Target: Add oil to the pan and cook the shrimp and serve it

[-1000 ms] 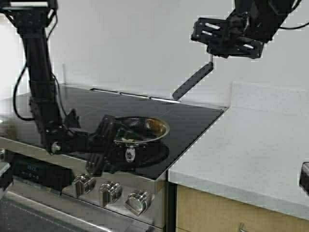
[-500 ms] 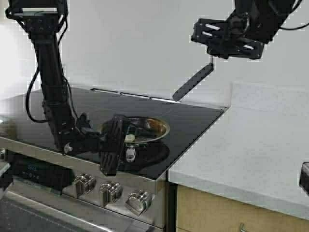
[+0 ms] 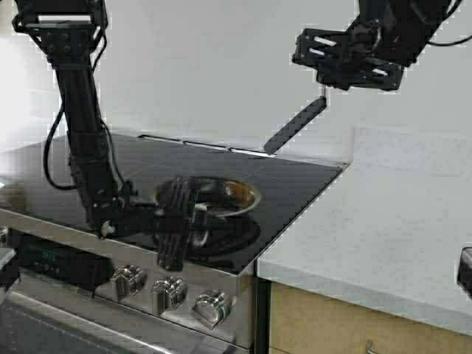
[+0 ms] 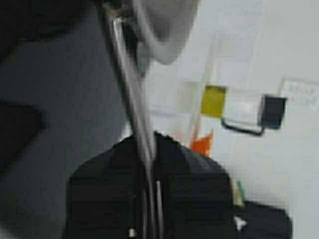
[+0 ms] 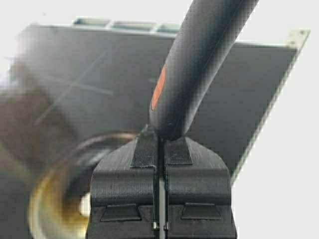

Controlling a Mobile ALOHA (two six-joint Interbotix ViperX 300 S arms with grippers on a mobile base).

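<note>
The pan (image 3: 228,193) sits on the black stovetop (image 3: 295,184) near its front edge, steel outside and golden-dark inside. My left gripper (image 3: 183,217) lies low at the pan's near side, closing on its thin steel rim (image 4: 130,94), and covers the stubby handle. The shrimp (image 5: 84,204) shows as a small pale piece inside the pan (image 5: 50,199). My right gripper (image 3: 323,87) hangs high above the stove's back right, shut on a black spatula (image 3: 295,124) that points down toward the stove. The oil jug (image 4: 214,101) shows far off in the left wrist view.
Three steel knobs (image 3: 169,291) line the stove's front panel. A pale countertop (image 3: 376,221) runs along the stove's right side, with a wall behind. An orange object (image 4: 202,144) stands near the jug.
My left arm has swung to the right, and its gripper has slid along the pan's near side and now covers the handle. The right arm and spatula have held still.
</note>
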